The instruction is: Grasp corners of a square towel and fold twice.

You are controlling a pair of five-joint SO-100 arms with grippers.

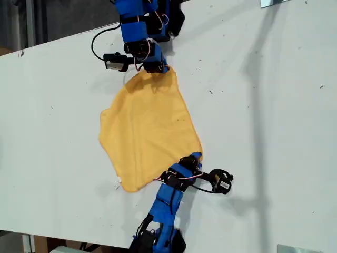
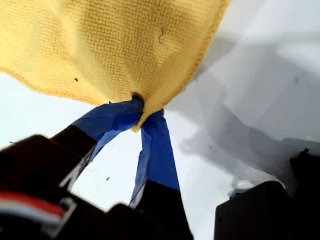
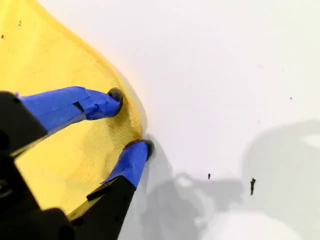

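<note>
Two blue-and-black arms reach onto a white surface (image 1: 263, 132) from opposite edges of the exterior view, one from the top and one from the bottom. The yellow-orange towel (image 1: 147, 132) is spread between them. A black cable (image 1: 96, 45) loops off the upper arm, and a small camera module (image 1: 222, 182) juts from the lower arm on a short wire. Neither crosses the cloth. Grey metal plates (image 1: 275, 2) show at that view's right-hand corners, and a few dark specks dot the surface.

My first tool (image 1: 154, 68) is the upper one. Its blue-taped jaws are pinched tight on one corner (image 2: 137, 102) of the towel (image 2: 110, 45), so the cloth gathers to a point there and fans away from the tips. That corner looks raised off the surface, with its shadow falling beside it.

My second tool (image 1: 194, 158) is at the corner (image 1: 197, 150) nearest the lower arm, with its jaws spread apart — one fingertip (image 3: 115, 95) rests on the towel (image 3: 60, 165), the other (image 3: 145, 146) sits at the hem where the cloth meets the bare surface. It grips nothing.

The rest of the towel lies mostly flat with gentle ripples, and a tiny white fleck (image 1: 118, 184) sits at its lowest corner in the exterior view.
</note>
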